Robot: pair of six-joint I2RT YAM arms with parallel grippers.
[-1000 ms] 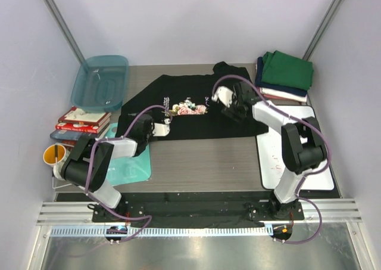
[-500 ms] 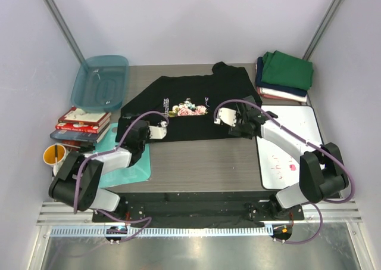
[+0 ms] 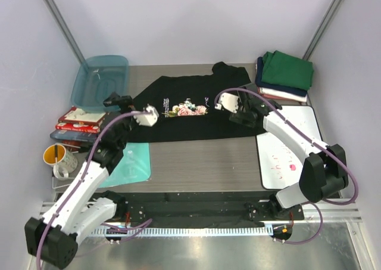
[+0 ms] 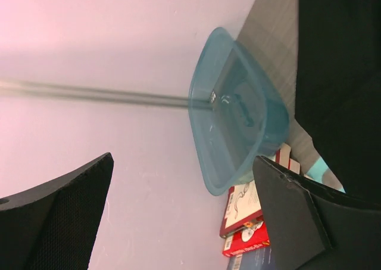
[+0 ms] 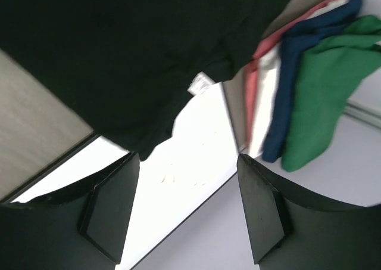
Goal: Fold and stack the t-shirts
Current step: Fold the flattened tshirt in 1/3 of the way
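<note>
One big change — left pincer (image 4: 183, 160) has lifted off black tee (image 4: 339, 73).

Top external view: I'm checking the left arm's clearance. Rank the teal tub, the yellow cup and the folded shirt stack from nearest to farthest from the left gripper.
Measured from the left gripper:
1. the teal tub, just behind it at the far left.
2. the yellow cup, off the table's left edge, nearer the arm bases.
3. the folded shirt stack, in the far right corner.
</note>
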